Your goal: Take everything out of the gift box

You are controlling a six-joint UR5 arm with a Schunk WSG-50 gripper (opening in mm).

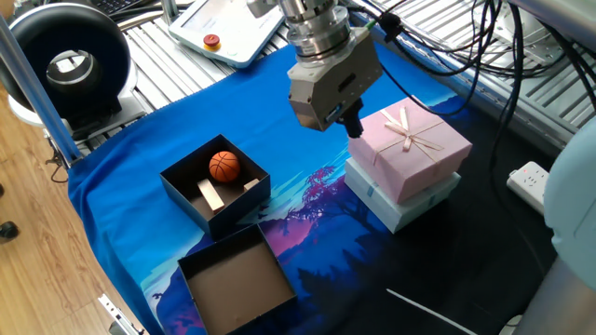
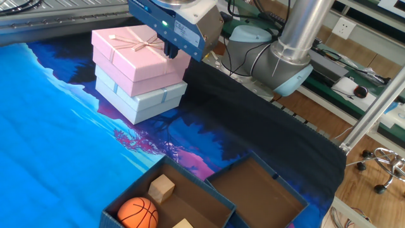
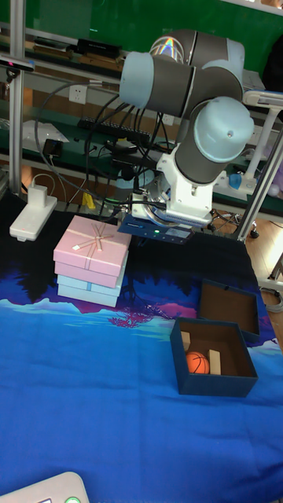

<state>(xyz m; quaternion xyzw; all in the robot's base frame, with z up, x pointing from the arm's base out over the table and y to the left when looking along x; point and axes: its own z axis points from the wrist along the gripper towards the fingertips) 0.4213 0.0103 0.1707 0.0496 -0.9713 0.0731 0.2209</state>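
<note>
The gift box (image 1: 182, 185) is a black-walled square box on the blue cloth. Inside it lie an orange basketball-patterned ball (image 1: 223, 166), a flat pale wooden bar (image 1: 211, 195) and a small tan cube (image 1: 251, 184). The other fixed view shows the ball (image 2: 138, 212), cube (image 2: 161, 188) and bar (image 2: 183, 223) in the gift box (image 2: 218, 200) at the bottom edge. My gripper (image 1: 352, 125) hangs high, well right of the gift box, beside the pink box's near corner. Its dark fingers (image 2: 171, 49) sit close together and hold nothing.
A pink box (image 1: 410, 144) with a ribbon bow is stacked on a pale blue box (image 1: 396, 200). A shallow brown-walled tray (image 1: 191, 274) touches the gift box's front corner. A power strip (image 1: 531, 181) and cables lie at the right; a teach pendant (image 1: 223, 33) is behind.
</note>
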